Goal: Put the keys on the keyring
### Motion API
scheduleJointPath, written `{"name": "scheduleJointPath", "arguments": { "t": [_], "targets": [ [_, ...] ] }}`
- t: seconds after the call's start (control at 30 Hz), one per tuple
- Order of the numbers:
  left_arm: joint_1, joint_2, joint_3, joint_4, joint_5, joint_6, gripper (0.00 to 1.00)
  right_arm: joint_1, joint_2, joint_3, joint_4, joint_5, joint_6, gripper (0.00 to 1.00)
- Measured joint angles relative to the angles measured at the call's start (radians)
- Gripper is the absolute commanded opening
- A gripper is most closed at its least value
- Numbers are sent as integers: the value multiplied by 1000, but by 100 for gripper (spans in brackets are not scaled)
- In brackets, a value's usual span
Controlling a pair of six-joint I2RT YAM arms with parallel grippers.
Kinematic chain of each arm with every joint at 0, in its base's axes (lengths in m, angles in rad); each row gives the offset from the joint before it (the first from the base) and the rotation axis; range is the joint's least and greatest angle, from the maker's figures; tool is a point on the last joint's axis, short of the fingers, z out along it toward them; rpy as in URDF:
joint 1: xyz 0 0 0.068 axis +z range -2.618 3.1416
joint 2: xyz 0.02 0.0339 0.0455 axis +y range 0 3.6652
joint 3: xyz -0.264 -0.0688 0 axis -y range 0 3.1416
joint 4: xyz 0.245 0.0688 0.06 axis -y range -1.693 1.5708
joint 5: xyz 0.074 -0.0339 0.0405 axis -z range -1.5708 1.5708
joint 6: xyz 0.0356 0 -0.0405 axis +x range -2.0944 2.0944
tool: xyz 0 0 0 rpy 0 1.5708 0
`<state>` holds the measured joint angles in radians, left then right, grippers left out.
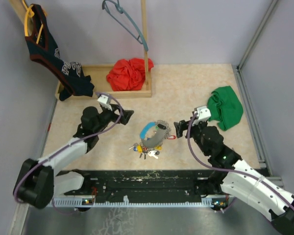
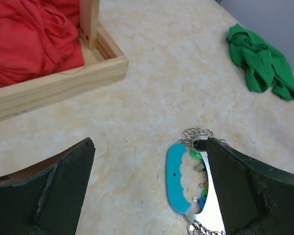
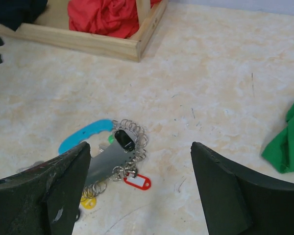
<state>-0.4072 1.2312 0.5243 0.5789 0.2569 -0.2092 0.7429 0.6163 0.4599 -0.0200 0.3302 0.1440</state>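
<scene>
**Beige table (image 1: 196, 93): keyring (image 1: 156, 137) lies between two empty grippers**

Flat at the table's centre, the keyring has its blue section to the left, with keys (image 1: 146, 152) bunched at its near edge. Left gripper (image 1: 126, 116) and right gripper (image 1: 178, 128) flank it, jaws spread wide and holding nothing.

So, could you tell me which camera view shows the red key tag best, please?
The right wrist view: the red key tag lies unobstructed beside the keyring, with its white label plain to see. The top view shows it only as a tiny red speck, and the left wrist view does not show it at all.
</scene>
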Motion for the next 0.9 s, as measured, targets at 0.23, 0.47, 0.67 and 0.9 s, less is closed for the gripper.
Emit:
{"name": "scheduleJointPath", "arguments": {
  "t": [0.23,0.47,0.67,0.9],
  "targets": [
    [0,-399,-119,-135,-212,-86,100,0,-90,0,-64,91,32,84],
    [-1,-711,-272,-210,-342,-167,100,0,-151,0,-115,126,41,85],
    [0,-776,-325,-214,-350,-168,100,0,-164,0,-131,132,44,86],
    [-1,-795,-331,-223,-293,-134,100,0,-164,0,-137,132,43,86]
  ]
}}
